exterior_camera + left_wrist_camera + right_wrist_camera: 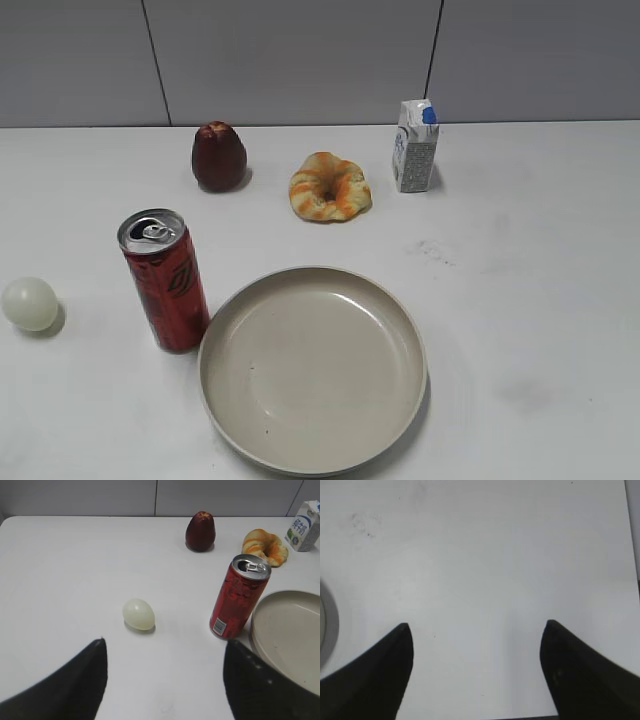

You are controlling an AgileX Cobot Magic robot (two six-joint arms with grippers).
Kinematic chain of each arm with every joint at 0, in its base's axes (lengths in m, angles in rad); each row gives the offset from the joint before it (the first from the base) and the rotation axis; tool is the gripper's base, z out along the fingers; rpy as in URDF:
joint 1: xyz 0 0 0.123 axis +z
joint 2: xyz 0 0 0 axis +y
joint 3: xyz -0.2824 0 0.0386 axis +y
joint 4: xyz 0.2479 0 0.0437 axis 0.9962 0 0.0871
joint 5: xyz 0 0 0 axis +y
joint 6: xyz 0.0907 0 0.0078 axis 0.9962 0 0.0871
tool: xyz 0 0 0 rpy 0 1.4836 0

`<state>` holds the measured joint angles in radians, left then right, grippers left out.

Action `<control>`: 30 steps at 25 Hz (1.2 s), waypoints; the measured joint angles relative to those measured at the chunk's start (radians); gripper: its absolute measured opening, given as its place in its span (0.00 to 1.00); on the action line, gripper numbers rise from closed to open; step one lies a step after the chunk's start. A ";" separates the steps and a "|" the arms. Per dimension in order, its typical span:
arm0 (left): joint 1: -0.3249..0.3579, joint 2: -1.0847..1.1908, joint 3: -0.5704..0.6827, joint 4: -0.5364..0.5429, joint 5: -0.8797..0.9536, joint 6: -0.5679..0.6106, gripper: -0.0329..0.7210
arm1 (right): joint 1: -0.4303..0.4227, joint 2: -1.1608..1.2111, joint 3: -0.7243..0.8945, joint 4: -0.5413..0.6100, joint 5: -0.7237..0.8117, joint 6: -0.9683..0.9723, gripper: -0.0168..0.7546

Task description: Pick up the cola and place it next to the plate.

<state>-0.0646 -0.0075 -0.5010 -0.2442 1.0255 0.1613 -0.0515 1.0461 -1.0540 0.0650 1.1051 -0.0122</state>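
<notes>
The cola [166, 282] is a tall red can with a silver pull-tab top. It stands upright on the white table, right beside the left rim of the beige plate [225, 330]. The left wrist view shows the cola [237, 597] next to the plate's rim [255, 630]. My left gripper [165, 642] is open and empty, above the table in front of the can. My right gripper [476, 626] is open and empty over bare table, with a sliver of the plate [331, 625] at its left. Neither gripper shows in the exterior view.
A pale egg-shaped ball [29, 303] lies left of the cola. At the back stand a dark red apple [218, 156], a bread ring [329, 187] and a small white-and-blue carton [415, 146]. The table's right edge [632, 555] shows in the right wrist view.
</notes>
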 joint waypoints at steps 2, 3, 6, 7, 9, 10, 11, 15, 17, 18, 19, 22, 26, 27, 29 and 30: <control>0.000 0.000 0.000 0.000 0.000 0.000 0.78 | 0.000 -0.099 0.112 -0.001 -0.038 0.000 0.79; 0.000 0.000 0.000 0.000 0.000 0.000 0.78 | 0.000 -0.139 0.171 -0.001 -0.061 0.000 0.79; 0.000 0.000 0.000 0.000 0.000 0.000 0.78 | 0.000 -0.264 0.320 -0.001 -0.111 -0.006 0.79; 0.000 0.000 0.000 0.000 0.000 0.000 0.78 | 0.000 -0.307 0.364 -0.001 -0.122 -0.008 0.79; 0.000 0.000 0.000 0.000 0.000 0.000 0.78 | 0.000 -0.393 0.433 -0.001 -0.130 -0.010 0.79; 0.000 0.000 0.000 0.000 0.000 0.000 0.78 | 0.000 -0.426 0.464 -0.001 -0.132 -0.011 0.79; 0.000 0.000 0.000 0.000 0.000 0.000 0.78 | 0.000 -0.465 0.487 -0.001 -0.132 -0.011 0.79; 0.000 0.000 0.000 0.000 0.000 0.000 0.78 | 0.000 -0.603 0.527 0.000 -0.129 -0.012 0.79; 0.000 0.000 0.000 0.000 0.000 0.000 0.78 | 0.000 -0.660 0.531 0.000 -0.117 -0.013 0.79; 0.000 0.000 0.000 0.000 0.000 0.000 0.78 | 0.000 -0.690 0.535 0.000 -0.105 -0.013 0.79; 0.000 0.000 0.000 0.000 0.000 0.000 0.78 | 0.000 -0.718 0.546 0.000 -0.092 -0.013 0.79; 0.000 0.000 0.000 0.000 0.000 0.000 0.78 | 0.000 -0.794 0.556 0.000 -0.068 -0.014 0.79; 0.000 0.000 0.000 0.000 0.000 0.000 0.78 | 0.000 -0.887 0.556 0.000 -0.067 -0.015 0.77; 0.000 0.000 0.000 0.000 0.000 0.000 0.78 | 0.000 -0.905 0.556 0.000 -0.067 -0.015 0.77; 0.000 0.000 0.000 0.000 0.000 0.000 0.78 | 0.000 -0.942 0.556 0.000 -0.067 -0.015 0.76; 0.000 0.000 0.000 0.000 0.000 0.000 0.78 | 0.000 -0.955 0.556 0.000 -0.066 -0.015 0.76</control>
<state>-0.0646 -0.0075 -0.5010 -0.2442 1.0255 0.1613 -0.0515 0.0910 -0.4985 0.0648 1.0394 -0.0274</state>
